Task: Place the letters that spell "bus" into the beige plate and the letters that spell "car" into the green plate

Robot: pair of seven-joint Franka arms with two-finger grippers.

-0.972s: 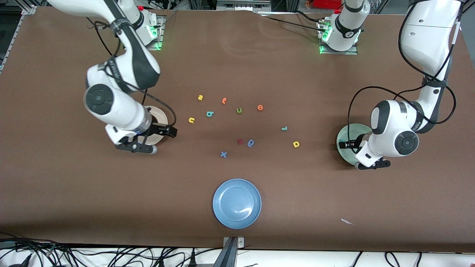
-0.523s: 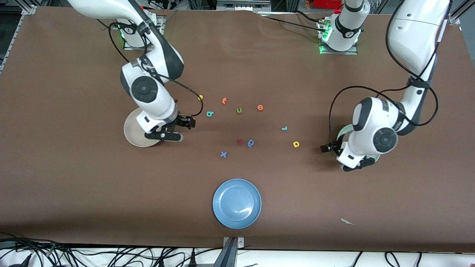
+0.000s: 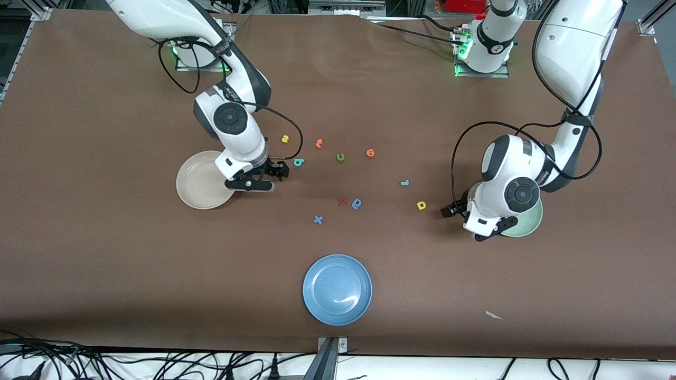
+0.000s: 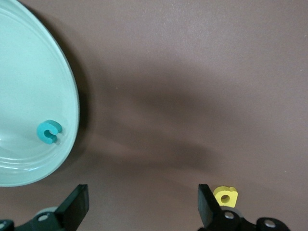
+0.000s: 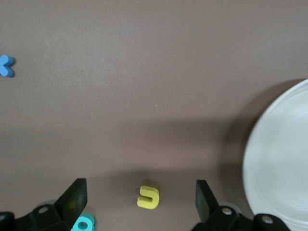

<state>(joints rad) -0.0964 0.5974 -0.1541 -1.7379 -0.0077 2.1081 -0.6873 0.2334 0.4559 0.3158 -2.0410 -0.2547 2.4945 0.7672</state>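
Observation:
My right gripper hangs open beside the beige plate, and the yellow "s" lies on the table between its fingers. The teal "b" lies right next to it and another yellow letter is farther from the front camera. My left gripper is open and holds nothing, just off the green plate. The teal "c" lies in that plate. The yellow "a" sits beside one left finger, and the teal "r" lies a little farther from the camera.
Mid-table lie two orange letters, a green "u", a red letter, a blue round letter and a blue "x". A blue plate sits near the front edge, with a paper scrap toward the left arm's end.
The right gripper moved off the beige plate to the yellow "s". The left gripper moved off the green plate toward the yellow "a". Both stay open.

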